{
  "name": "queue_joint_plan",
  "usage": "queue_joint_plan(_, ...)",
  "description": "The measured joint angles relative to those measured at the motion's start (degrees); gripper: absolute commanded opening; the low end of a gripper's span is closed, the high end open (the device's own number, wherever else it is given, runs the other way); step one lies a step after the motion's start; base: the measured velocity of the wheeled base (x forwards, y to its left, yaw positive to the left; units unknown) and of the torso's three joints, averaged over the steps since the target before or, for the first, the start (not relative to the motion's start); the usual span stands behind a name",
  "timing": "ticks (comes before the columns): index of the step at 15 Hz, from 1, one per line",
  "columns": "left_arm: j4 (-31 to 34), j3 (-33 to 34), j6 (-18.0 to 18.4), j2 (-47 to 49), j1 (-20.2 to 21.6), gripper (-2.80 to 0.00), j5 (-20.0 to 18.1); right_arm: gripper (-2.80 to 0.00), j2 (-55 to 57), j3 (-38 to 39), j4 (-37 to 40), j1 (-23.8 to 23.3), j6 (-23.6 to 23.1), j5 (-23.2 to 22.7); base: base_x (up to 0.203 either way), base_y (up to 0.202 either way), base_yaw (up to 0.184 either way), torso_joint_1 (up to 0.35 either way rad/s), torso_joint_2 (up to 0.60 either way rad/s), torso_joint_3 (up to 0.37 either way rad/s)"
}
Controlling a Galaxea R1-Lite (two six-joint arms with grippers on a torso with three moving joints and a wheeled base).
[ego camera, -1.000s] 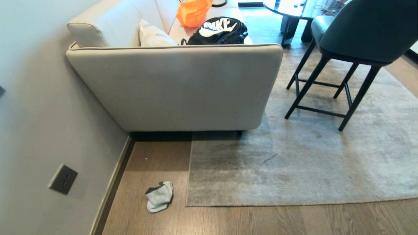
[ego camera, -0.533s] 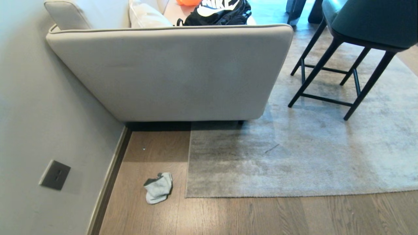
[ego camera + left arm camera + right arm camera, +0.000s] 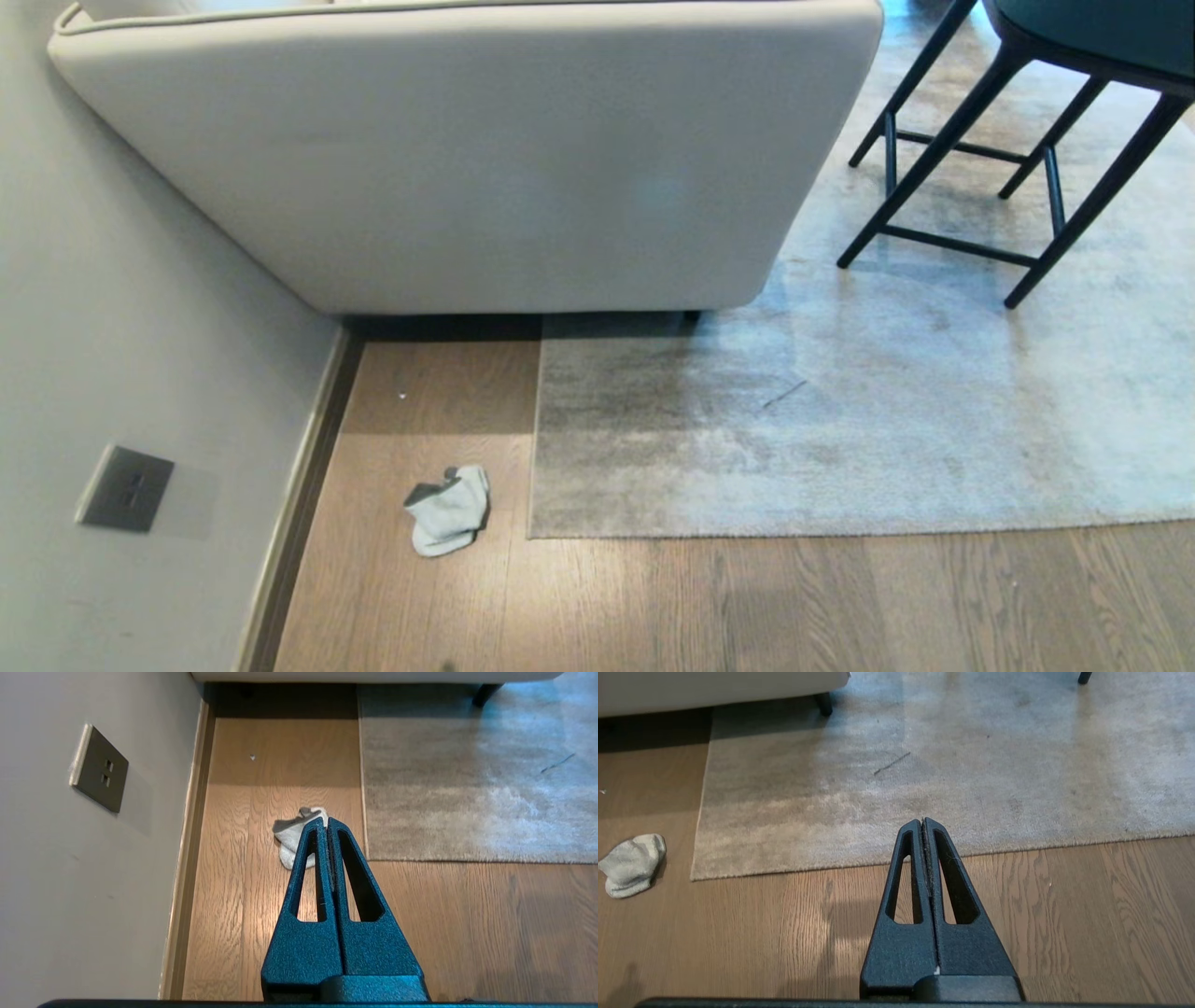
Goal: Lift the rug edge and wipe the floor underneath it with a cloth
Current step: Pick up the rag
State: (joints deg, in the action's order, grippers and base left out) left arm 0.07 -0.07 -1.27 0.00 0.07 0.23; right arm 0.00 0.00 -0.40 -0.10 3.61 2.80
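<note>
Your left tool [image 3: 326, 820], pressed together, hung above the crumpled cloth [image 3: 293, 836] on the floor [image 3: 233, 868], just beside the rug edge [image 3: 365, 812].

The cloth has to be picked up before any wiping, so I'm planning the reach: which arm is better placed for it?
Probably the left. The cloth lies straight ahead of the shut left gripper; for the right gripper, also shut, it sits far aside, with the rug edge ahead instead.

Bare floor [image 3: 747, 607] before rug edge [image 3: 709, 534]; sofa [image 3: 467, 159], wall [image 3: 140, 327] hem cloth [image 3: 448, 511]
</note>
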Motion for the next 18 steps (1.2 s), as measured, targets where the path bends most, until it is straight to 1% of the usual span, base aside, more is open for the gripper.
queue_joint_plan(18,-0.1,0.0,-0.1,0.0,0.0,-2.80,0.0,-2.80,0.0,0.0,0.0,0.0,0.0,0.0,0.000,0.000,0.000,0.004,0.00,-0.196)
